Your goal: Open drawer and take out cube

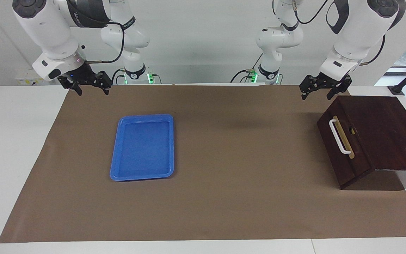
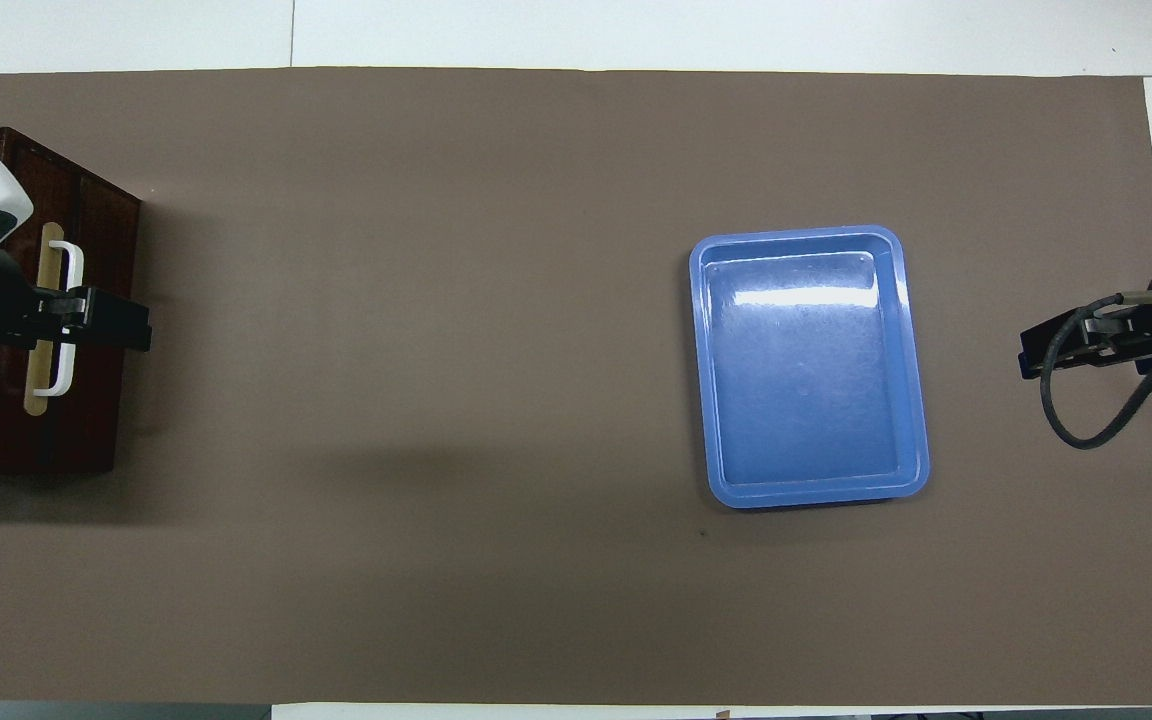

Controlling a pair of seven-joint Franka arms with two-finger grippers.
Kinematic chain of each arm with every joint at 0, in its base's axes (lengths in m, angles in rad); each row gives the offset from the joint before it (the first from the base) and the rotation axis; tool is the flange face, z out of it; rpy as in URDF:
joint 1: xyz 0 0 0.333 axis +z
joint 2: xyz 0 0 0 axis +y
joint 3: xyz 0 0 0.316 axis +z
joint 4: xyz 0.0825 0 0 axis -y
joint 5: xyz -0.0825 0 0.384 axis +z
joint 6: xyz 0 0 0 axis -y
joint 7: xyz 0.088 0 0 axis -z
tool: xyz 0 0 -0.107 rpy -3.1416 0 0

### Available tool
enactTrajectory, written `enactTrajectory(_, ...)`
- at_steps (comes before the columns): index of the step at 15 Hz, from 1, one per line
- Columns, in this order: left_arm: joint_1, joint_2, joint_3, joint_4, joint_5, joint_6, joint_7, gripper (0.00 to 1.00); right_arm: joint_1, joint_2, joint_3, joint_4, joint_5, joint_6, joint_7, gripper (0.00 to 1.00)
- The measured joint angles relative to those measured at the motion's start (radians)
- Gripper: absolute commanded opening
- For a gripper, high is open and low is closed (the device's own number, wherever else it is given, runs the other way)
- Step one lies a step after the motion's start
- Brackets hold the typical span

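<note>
At left arm's end of tabletop: drawer shut, left gripper above, jaws wide. Right gripper waits, jaws wide. Grip white handle squarely, pull straight.

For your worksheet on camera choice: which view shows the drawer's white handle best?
The facing view: the handle shows whole and uncovered on the shut drawer. In the overhead view the raised left gripper covers the handle's middle, leaving only its ends visible.

I see a blue tray lying flat on the brown mat, toward my right arm's end of the white table.
</note>
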Motion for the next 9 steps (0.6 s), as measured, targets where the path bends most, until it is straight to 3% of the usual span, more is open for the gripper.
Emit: enactTrajectory(9, 0.000, 0.000, 0.003, -0.009, 0.000, 0.006, 0.000, 1.00, 0.000, 0.000, 0.000, 0.000, 0.000, 0.000, 0.000, 1.00)
